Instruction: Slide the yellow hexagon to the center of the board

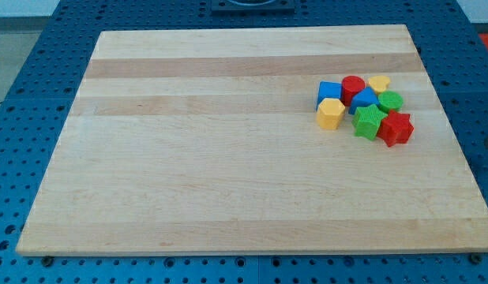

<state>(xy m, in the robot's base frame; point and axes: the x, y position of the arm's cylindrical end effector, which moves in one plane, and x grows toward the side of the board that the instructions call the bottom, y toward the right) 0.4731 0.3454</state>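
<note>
Eight small blocks are sitting bunched together on the wooden board (228, 158), well over toward the view's right and in its upper half. Going through the cluster from the left, the yellow hexagon (330, 113) is lying at the near-left edge of the bunch, touching the blue cube (329, 92) just above it. Next, the red cylinder (353, 87) is standing at the top of the group, with a second blue block (364, 100), its shape hard to make out, tucked just below it. A green star-like block (369, 121) is resting at the bunch's lower edge, just to the right of the hexagon. Further right, a yellow heart-shaped block (379, 83) is sitting at the top, a green rounded block (391, 101) is lying beneath it, and a red star-like block (397, 128) is closing off the lower right corner, touching the green star.

The hexagon is lying well to the right of the board's middle. The rod is just showing at the view's right edge, so my tip is to the right of the blocks, and it is not touching any of them.
</note>
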